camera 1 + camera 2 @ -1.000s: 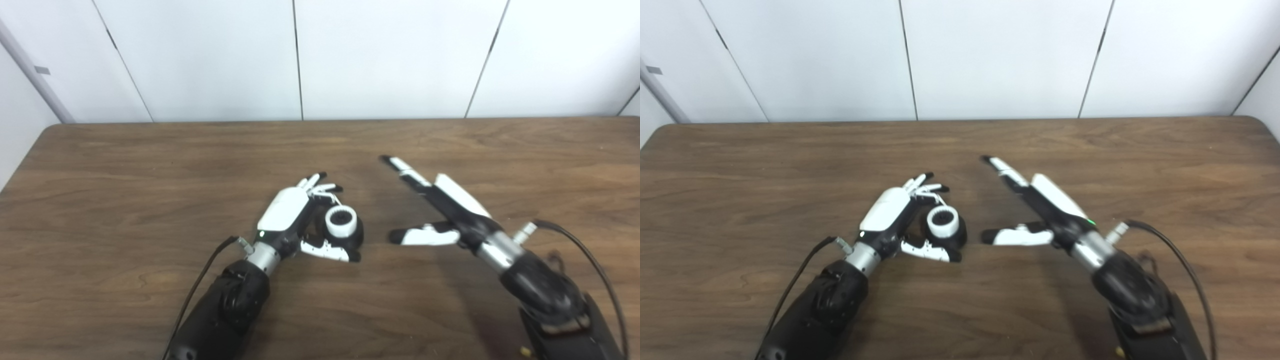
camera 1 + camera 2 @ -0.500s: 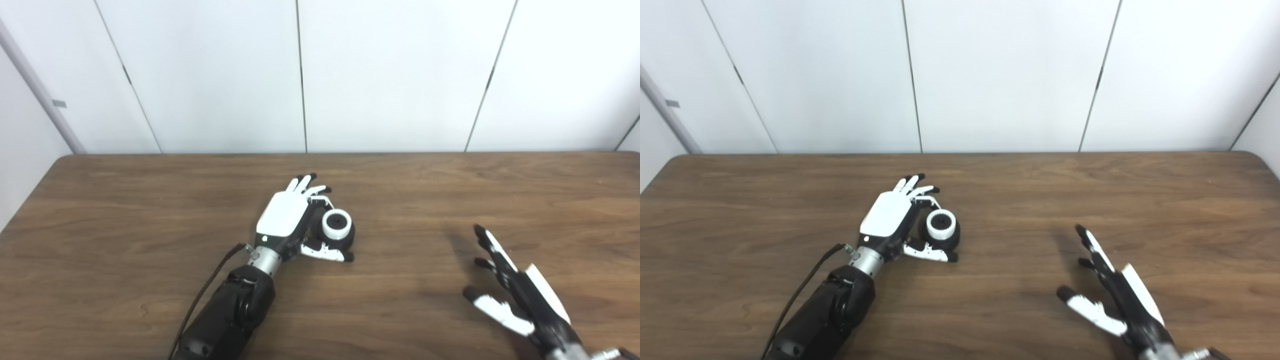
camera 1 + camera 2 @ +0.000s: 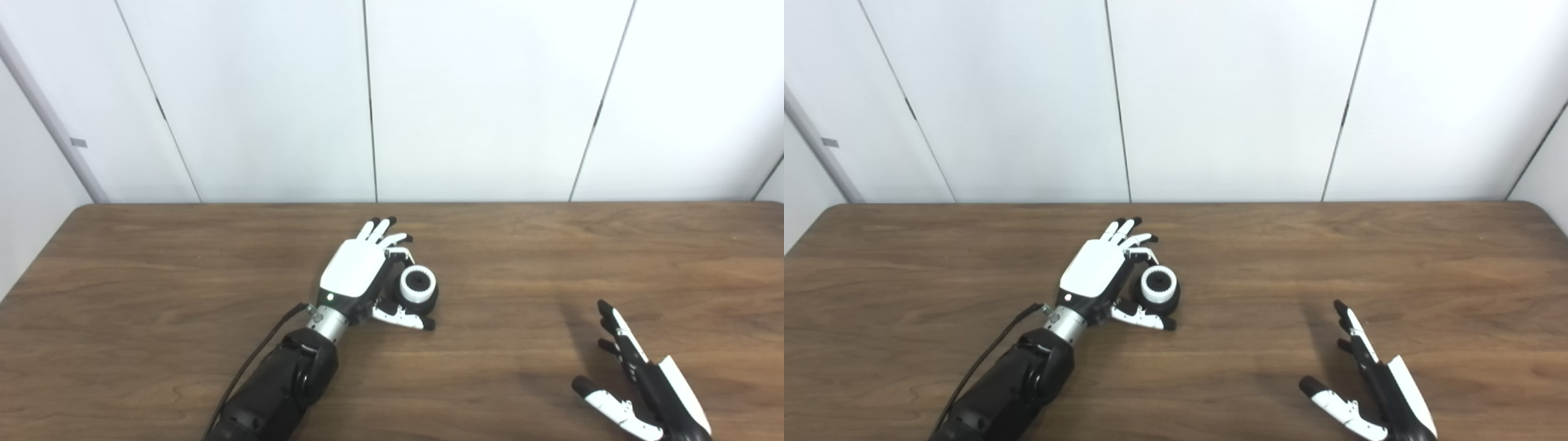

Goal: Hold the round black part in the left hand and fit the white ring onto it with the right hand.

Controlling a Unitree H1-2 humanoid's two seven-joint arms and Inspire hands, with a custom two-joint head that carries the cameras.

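The round black part [image 3: 432, 299] rests on the wooden table [image 3: 153, 275] near the middle, and the white ring [image 3: 418, 285] sits on top of it. My left hand [image 3: 358, 269] lies just left of the part. Its thumb runs along the part's near side and one bent finger touches the far side, pinching it. The other fingers point straight away. My right hand [image 3: 1375, 386] is open, palm turned left, low at the bottom right and far from the part, with nothing in it.
White wall panels stand behind the table's far edge [image 3: 392, 203]. The table's rounded left corner [image 3: 73, 211] and right corner [image 3: 1540, 205] are in view. A black cable [image 3: 257, 352] runs along my left forearm.
My right hand has drawn back from beside the part to the bottom right corner. The camera has tilted, so the table sits lower in the picture. The left hand still pinches the part.
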